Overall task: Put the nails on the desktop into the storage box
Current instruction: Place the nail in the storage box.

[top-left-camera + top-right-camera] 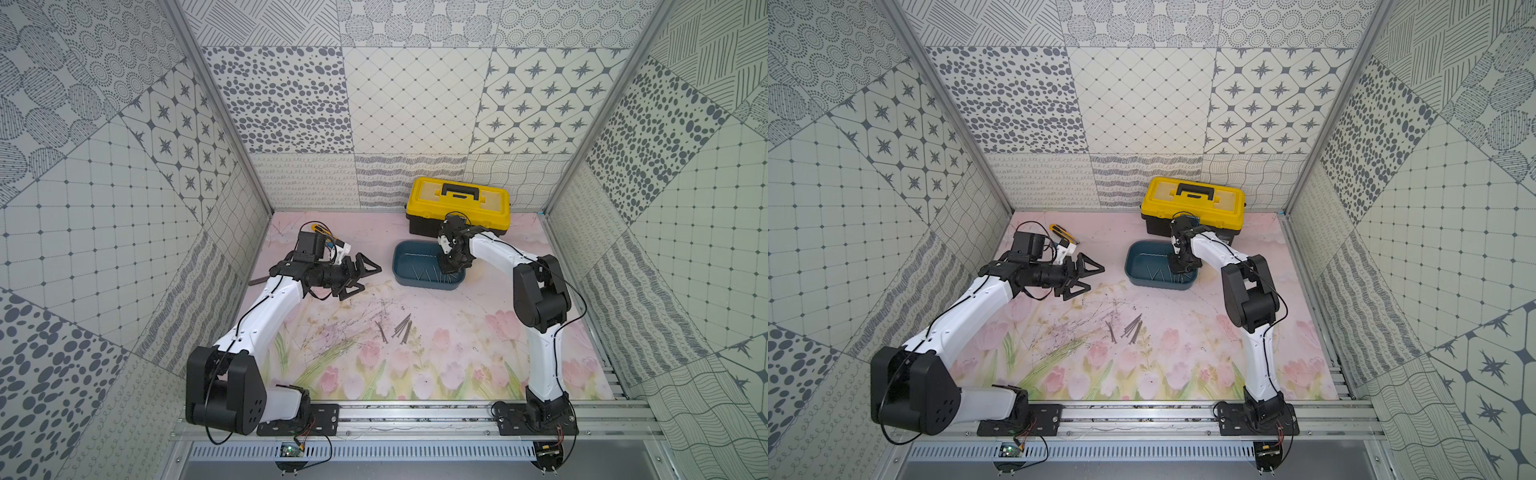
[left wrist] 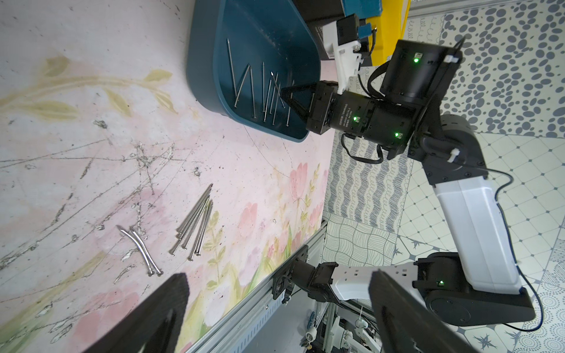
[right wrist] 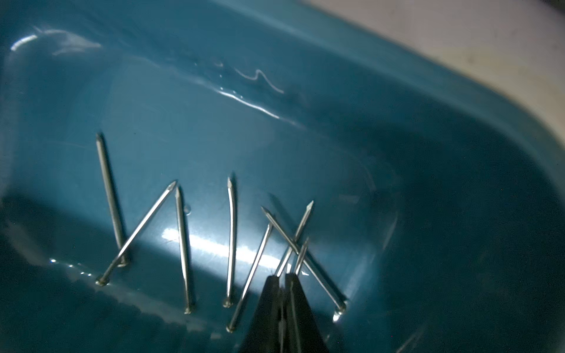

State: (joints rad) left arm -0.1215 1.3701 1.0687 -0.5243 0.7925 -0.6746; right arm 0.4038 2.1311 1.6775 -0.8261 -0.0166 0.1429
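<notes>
Several nails (image 3: 232, 244) already lie in the storage box (image 1: 404, 261). A tight bundle (image 1: 404, 328) and two bent ones (image 2: 143, 253) remain mid-tabletop (image 1: 457, 345), well apart from the box. The right end effector (image 3: 282, 279) is inside the box with its jaws nearly together; whether it pinches the nail at its tips I cannot tell. The left end effector (image 1: 372, 278) hovers spread wide. Nails are likely light, stiff and slick, so pinch across the shank. There is open room around the bundle, and only the box rim and the yellow toolbox (image 1: 457, 199) need clearing.

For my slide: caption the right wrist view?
Right claw among thin grey metal nails in a shallow teal plastic tub.
</notes>
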